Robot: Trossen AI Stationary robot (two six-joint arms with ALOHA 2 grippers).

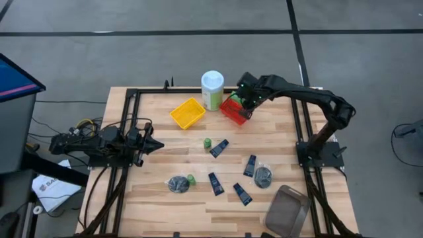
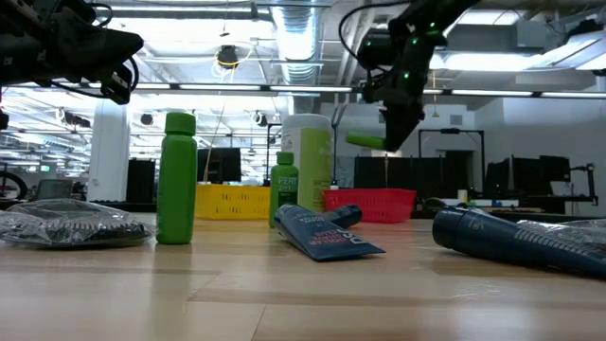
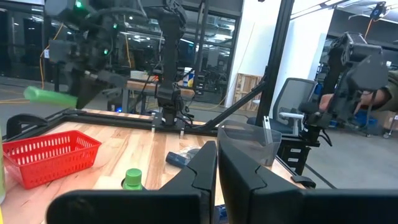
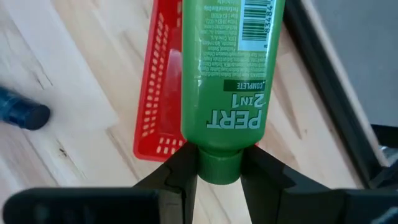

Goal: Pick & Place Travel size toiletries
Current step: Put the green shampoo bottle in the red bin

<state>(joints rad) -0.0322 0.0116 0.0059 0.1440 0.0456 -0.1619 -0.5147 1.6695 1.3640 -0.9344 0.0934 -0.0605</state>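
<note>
A: What could go wrong from here?

B: The right gripper (image 4: 219, 163) pinches a short green plastic shampoo bottle (image 4: 229, 81) by its cap end alone, so the body sticks out sideways past the fingertips; held so near one end, I judge it could swivel or slip out; it hangs directly above the red mesh plastic basket (image 1: 234, 110), which sits below the gripper.

A: And if it lets go badly?

B: The bottle lies level, not upright; my guess is it could strike the basket rim and roll onto the wooden table (image 1: 158, 198); the tall pale green canister with a white lid (image 1: 212, 90) stands just beside the gripper, near enough that a swing of the bottle might knock it.

A: How does the arm sit?

B: The right arm reaches far from its base, stretched across towards the basket; the wrist is turned downward, with the jaws closed on the cap and the bottle beyond them.

A: The other arm?

B: The left gripper (image 1: 153, 143) waits well apart from the basket, high over the table, its fingers closed on nothing; flat dark navy plastic tubes (image 1: 219, 148) and clear-wrapped dark round bundles (image 1: 178, 184) lie ahead of it, not yet picked.
</note>
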